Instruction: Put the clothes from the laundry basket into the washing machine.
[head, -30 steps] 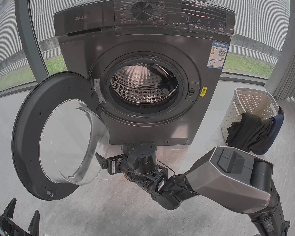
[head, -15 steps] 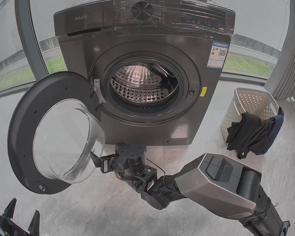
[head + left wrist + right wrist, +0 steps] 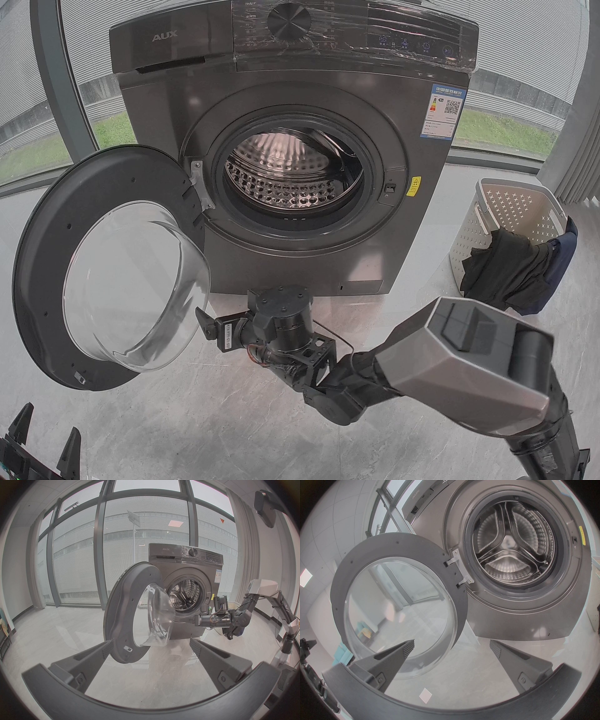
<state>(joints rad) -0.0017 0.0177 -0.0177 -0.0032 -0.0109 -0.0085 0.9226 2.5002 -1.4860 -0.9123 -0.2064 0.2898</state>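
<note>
The grey washing machine [image 3: 294, 87] stands with its round door [image 3: 106, 269] swung wide to the left and its steel drum [image 3: 290, 169] bare inside. To its right, the white laundry basket [image 3: 512, 206] has black clothes [image 3: 506, 269] and a navy garment [image 3: 562, 256] draped over its rim. My right gripper [image 3: 206, 325] hangs low before the machine, just off the door's lower right edge, open and holding nothing [image 3: 450, 644]. Far from the machine, my left gripper [image 3: 50, 422] stays low at the left, open and holding nothing too [image 3: 150, 642].
The glass bowl of the door [image 3: 400, 611] bulges toward me. Tall windows [image 3: 78, 552] run behind the machine, with a dark pillar [image 3: 59, 81] at its left and a curtain [image 3: 578, 156] past the basket. Grey floor [image 3: 187, 425] lies open in front.
The door has swung further open to the left. My right arm went left along with it, then drew back to the right, off the door's edge. My left gripper has kept still.
</note>
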